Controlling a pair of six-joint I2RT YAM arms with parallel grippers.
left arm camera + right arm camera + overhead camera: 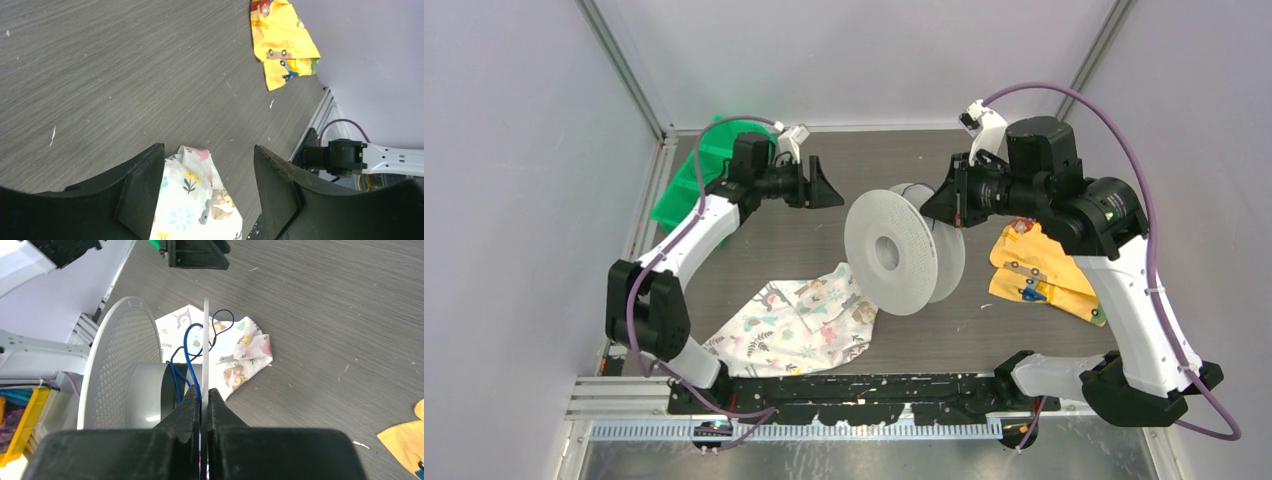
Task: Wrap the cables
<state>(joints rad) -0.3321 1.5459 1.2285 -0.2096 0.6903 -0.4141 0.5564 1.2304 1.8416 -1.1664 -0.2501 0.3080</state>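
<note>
The pale grey two-disc spool (894, 250) hangs tilted over the middle of the table. My right gripper (939, 205) is shut on the thin edge of its far disc (205, 340). The thin dark blue cable (187, 345) lies in loose loops between the discs around the grey hub and runs down beside my right gripper (204, 390). My left gripper (829, 185) is open and empty, held apart from the spool on its left. In the left wrist view my left gripper (209, 150) has only table and cloth between its fingers; the spool is out of that view.
A floral white cloth (799, 320) lies on the table below the spool. A yellow printed cloth (1034, 270) lies at the right under my right arm. A green bin (689, 185) stands at the back left. Walls close in on three sides.
</note>
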